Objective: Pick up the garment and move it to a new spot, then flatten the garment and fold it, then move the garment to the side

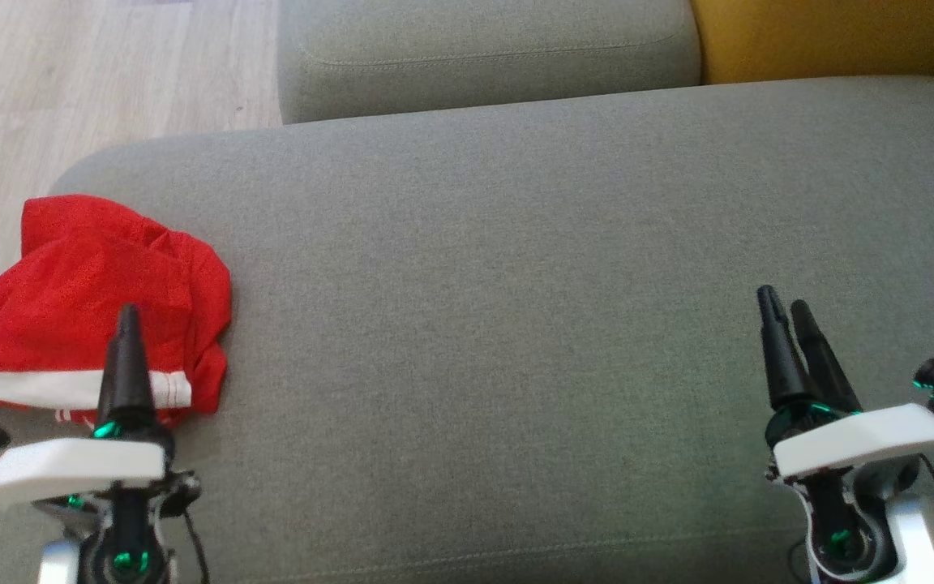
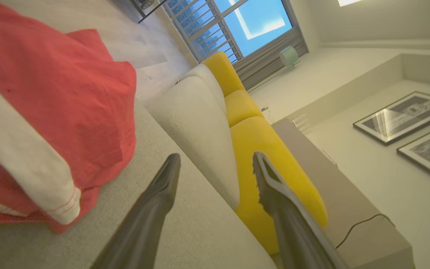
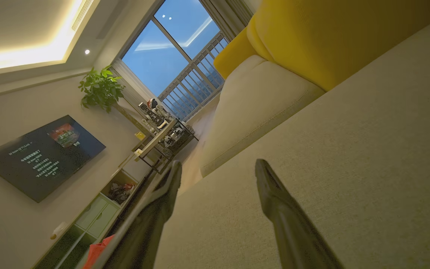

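Left pincer [image 1: 128, 318], wide open and empty, hangs at the garment [image 1: 70, 284]'s near edge, perhaps just over it; right pincer [image 1: 783, 302], likewise open and empty, lies well apart.

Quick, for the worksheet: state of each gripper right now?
Left gripper: open, empty, red garment close beside it.
Right gripper: open, empty, over the sofa seat.

The left claw [image 1: 128, 318] covers a strip of the garment [image 1: 70, 284], which runs off the left wrist view's left edge and the right wrist view's bottom edge.
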